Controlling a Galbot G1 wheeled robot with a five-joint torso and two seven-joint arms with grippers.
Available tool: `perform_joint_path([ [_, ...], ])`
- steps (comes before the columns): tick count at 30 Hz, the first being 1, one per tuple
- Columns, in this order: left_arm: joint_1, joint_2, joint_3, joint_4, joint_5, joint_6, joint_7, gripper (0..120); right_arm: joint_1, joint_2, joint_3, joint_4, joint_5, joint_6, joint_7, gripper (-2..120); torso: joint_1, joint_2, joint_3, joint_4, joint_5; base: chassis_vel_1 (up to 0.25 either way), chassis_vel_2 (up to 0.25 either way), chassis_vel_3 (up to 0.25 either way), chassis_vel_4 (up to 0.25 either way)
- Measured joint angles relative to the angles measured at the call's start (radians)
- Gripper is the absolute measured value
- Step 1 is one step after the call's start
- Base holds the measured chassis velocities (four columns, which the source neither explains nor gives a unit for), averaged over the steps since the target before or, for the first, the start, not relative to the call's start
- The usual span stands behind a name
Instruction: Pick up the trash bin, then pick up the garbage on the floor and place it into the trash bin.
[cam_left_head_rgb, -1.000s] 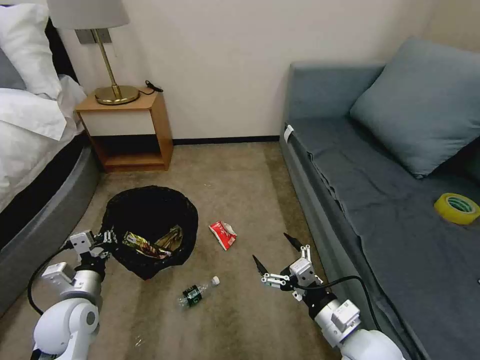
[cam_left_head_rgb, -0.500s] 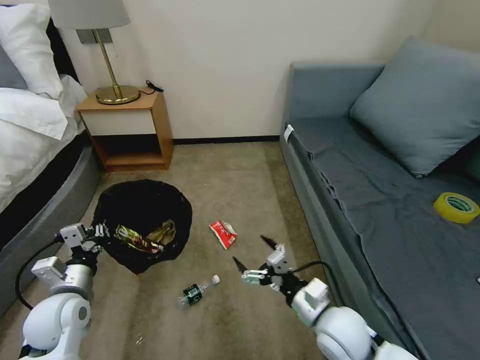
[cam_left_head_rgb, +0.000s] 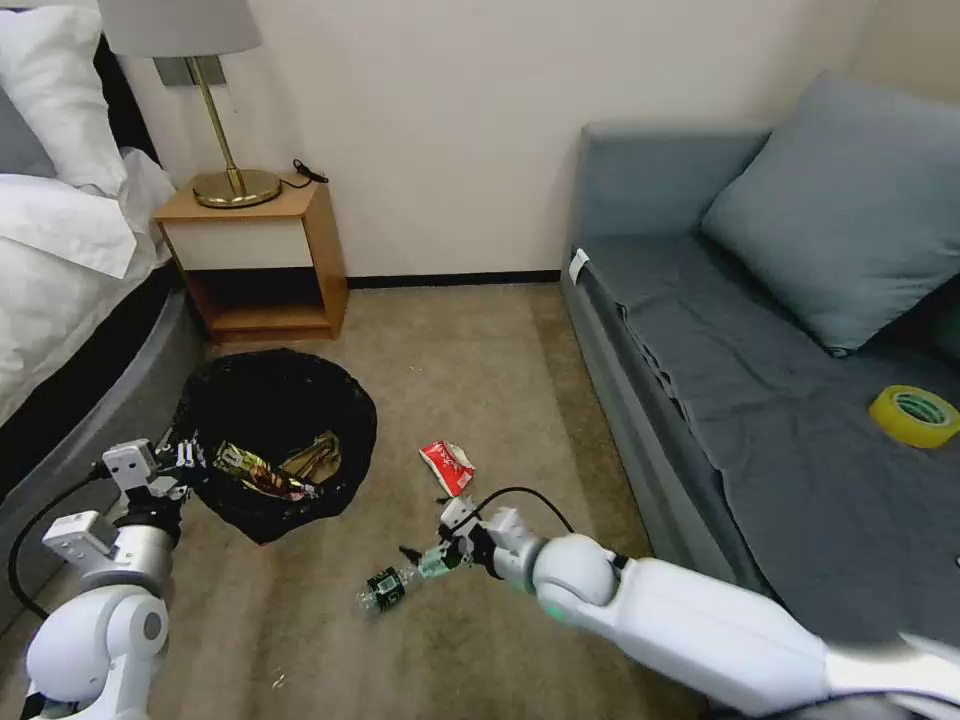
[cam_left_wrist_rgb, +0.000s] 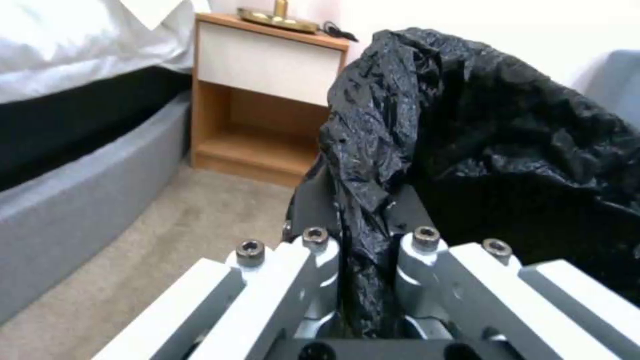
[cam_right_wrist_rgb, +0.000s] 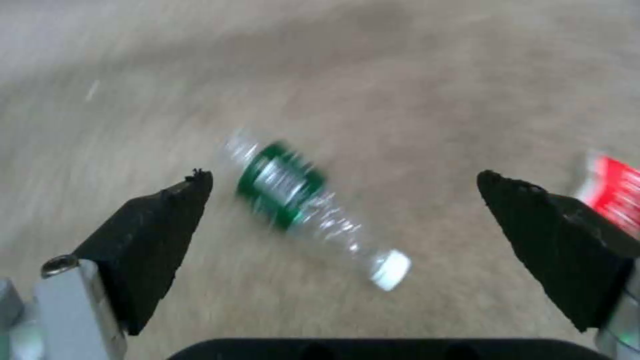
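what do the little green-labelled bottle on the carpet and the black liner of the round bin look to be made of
The small green-labelled bottle looks like thin clear plastic: carpet shows through its body, with a white cap, likely plastic. The open right gripper hovers over it. The round trash bin's black liner looks like thin glossy plastic film, crinkled and glinting where the left gripper pinches it.

- Trash bin (cam_left_head_rgb: 275, 440), left of the frame's centre: glossy, crinkly black liner, with yellow-brown wrappers (cam_left_head_rgb: 275, 468) inside.
- Bottle (cam_left_head_rgb: 385, 587), lower centre: clear plastic, green label, white cap.
- Snack wrapper (cam_left_head_rgb: 447, 466), centre: red with white markings.
- Carpet (cam_left_head_rgb: 450, 360): mottled beige-brown.
- Sofa (cam_left_head_rgb: 760, 400) and cushion (cam_left_head_rgb: 830, 200), right: plain grey-blue.
- Tape roll (cam_left_head_rgb: 914, 415), right edge: yellow with a green inner ring.
- Nightstand (cam_left_head_rgb: 255, 260), upper left: orange-brown wood, white drawer front.
- Left gripper (cam_left_wrist_rgb: 363, 235): silver-white links.
- Right gripper (cam_right_wrist_rgb: 343, 192): black fingertips (cam_right_wrist_rgb: 167, 220).
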Motion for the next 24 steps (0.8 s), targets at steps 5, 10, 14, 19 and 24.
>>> perform_joint_path([
  [5, -0.004, -0.002, -0.008, 0.02, -0.013, -0.009, 0.008, 6, 0.089, 0.089, -0.096, -0.093, -0.056, 0.004, -0.112, 100, 0.0, 0.0, 0.0, 0.0003, 0.0001, 0.0, 0.0, 0.0, 0.0],
  [10, -0.005, 0.002, -0.012, 0.03, -0.03, -0.015, 0.017, 6, 0.12, 0.183, -0.144, -0.209, -0.125, 0.035, -0.174, 100, 0.0, 0.0, 0.0, 0.0003, 0.0, 0.0, 0.0, 0.0, 0.0],
  [14, -0.004, 0.001, -0.012, 0.028, -0.039, -0.018, 0.022, 6, 0.129, 0.227, -0.168, -0.273, -0.15, 0.051, -0.186, 100, 0.0, 0.0, 0.0, -0.0001, 0.0001, 0.0, 0.0, 0.0, 0.0],
  [19, -0.002, -0.003, -0.015, 0.027, -0.059, -0.021, 0.024, 6, 0.141, 0.282, -0.21, -0.371, -0.189, 0.073, -0.203, 100, 0.0, 0.0, 0.0, 0.0002, 0.0, 0.0, 0.0, 0.0, 0.0],
  [24, 0.007, -0.017, -0.012, 0.013, -0.06, -0.024, 0.026, 6, 0.139, 0.318, -0.224, -0.444, -0.215, 0.094, -0.218, 100, 0.0, 0.0, 0.0, 0.0001, 0.0001, 0.0, 0.0, 0.0, 0.0],
])
